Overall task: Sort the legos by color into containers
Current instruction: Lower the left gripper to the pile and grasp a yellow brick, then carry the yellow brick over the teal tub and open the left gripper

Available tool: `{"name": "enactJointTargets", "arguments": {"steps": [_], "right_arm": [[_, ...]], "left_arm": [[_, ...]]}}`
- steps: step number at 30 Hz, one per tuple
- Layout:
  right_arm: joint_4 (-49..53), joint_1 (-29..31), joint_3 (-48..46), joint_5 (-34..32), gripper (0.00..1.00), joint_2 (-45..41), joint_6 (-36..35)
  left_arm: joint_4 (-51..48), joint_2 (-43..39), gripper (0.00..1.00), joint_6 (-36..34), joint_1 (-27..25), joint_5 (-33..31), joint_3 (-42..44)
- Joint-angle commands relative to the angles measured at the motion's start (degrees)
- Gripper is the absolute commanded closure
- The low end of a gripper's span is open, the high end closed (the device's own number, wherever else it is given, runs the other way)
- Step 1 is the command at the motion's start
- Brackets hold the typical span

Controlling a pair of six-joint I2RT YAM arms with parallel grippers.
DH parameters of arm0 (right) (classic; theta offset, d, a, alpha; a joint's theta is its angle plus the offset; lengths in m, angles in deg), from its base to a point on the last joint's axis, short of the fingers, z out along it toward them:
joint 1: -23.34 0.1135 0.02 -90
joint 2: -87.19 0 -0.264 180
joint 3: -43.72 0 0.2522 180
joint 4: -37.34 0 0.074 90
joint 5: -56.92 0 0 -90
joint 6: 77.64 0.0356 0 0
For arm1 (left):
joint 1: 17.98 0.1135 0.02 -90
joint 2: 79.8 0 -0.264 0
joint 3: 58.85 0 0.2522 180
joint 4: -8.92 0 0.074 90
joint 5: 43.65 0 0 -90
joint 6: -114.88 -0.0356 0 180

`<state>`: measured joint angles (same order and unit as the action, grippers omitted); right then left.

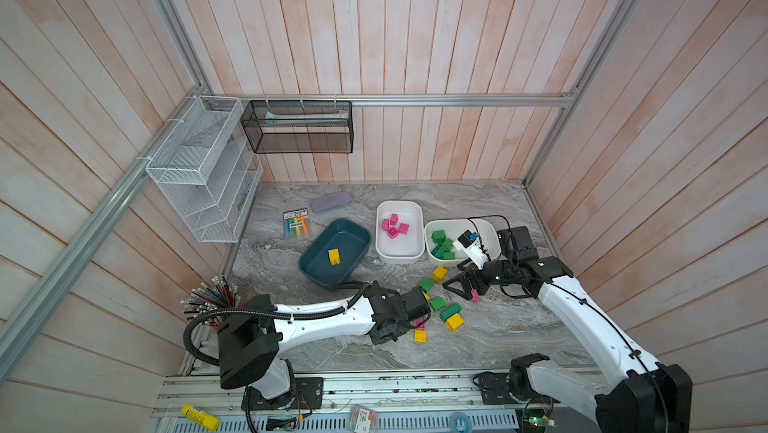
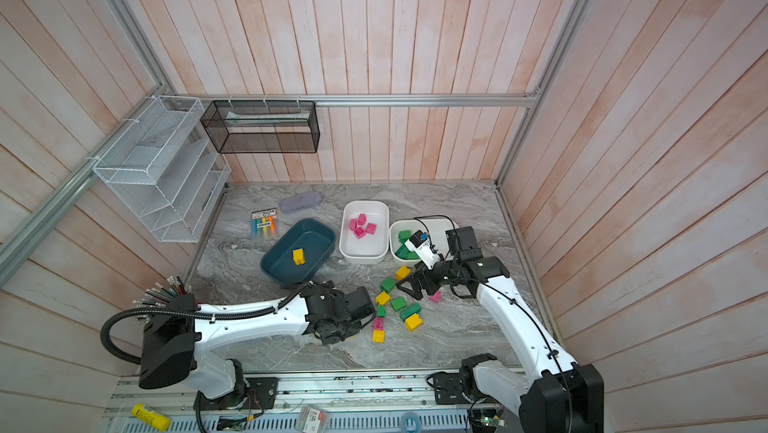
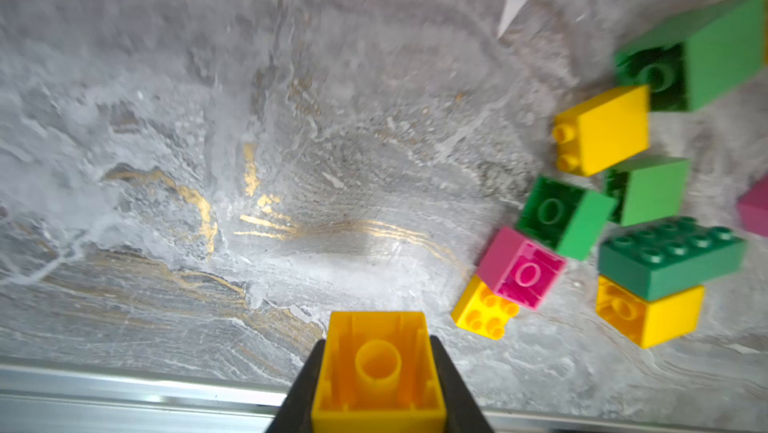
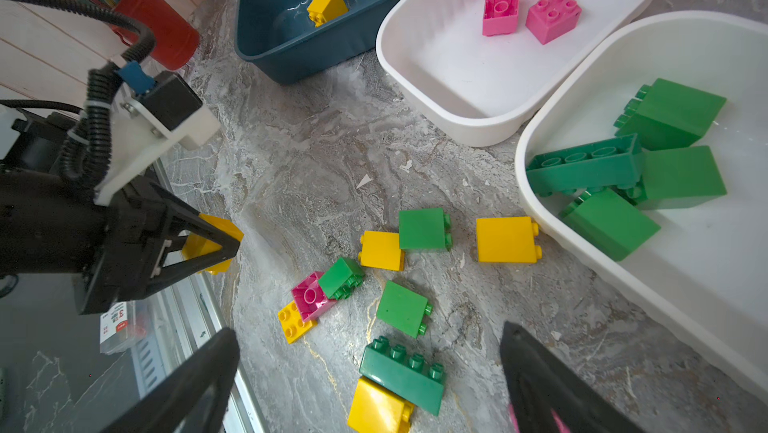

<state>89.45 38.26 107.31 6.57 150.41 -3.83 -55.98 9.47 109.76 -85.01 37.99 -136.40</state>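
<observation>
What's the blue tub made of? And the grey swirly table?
The blue tub looks like smooth moulded plastic: glossy highlights, rounded rim. The table looks like grey marble with gold veins, but it may only be a printed marble-look top.

From above, the left gripper (image 4: 220, 244) hides its fingers under its own black wrist. The yellow brick (image 3: 378, 368) it pinches is cut off by the edge of the left wrist view. The right wrist camera (image 1: 467, 240) covers part of the white tub (image 1: 434, 259) of green bricks (image 1: 439, 244). A pink brick (image 1: 475, 296) peeks from under the right gripper (image 4: 370, 331).
</observation>
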Motion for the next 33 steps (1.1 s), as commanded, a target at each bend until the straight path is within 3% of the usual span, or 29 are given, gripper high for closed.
{"name": "enactJointTargets", "arguments": {"steps": [1, 6, 10, 16, 22, 26, 29, 33], "right_arm": [[-3.1, 0.4, 0.7, 5.7, 0.02, -1.8, 3.1], [-11.9, 1.0, 0.5, 9.2, 0.02, -2.0, 9.7], [-14.2, 1.4, 1.8, 8.4, 0.03, -0.6, 11.0], [-15.8, 1.5, 2.7, 7.8, 0.02, 0.5, 12.0], [-15.0, 1.5, 3.9, 6.5, 0.02, 1.0, 11.8], [-14.1, 1.5, 3.8, 5.3, 0.02, 1.0, 11.2], [-13.7, 1.5, 3.7, 5.0, 0.02, 0.5, 11.1], [-12.8, 1.5, 3.2, 4.2, 0.02, 0.3, 10.2]], "left_arm": [[-5.7, -2.2, 0.70, -7.7, 3.2, -4.3, -3.8], [-7.9, -3.4, 0.70, -21.0, 11.6, -7.1, -7.8], [-6.2, -3.4, 0.70, -34.0, 21.5, -8.4, -8.5], [8.3, -0.3, 0.70, -52.3, 34.9, -7.2, -6.8], [15.5, 9.3, 0.70, -61.0, 40.5, -6.4, -10.6], [18.4, 16.0, 0.68, -62.3, 42.9, -4.3, -13.3], [20.6, 19.1, 0.61, -64.0, 43.5, -5.5, -15.3], [22.0, 20.6, 0.36, -64.1, 43.6, -4.1, -17.0]]}}
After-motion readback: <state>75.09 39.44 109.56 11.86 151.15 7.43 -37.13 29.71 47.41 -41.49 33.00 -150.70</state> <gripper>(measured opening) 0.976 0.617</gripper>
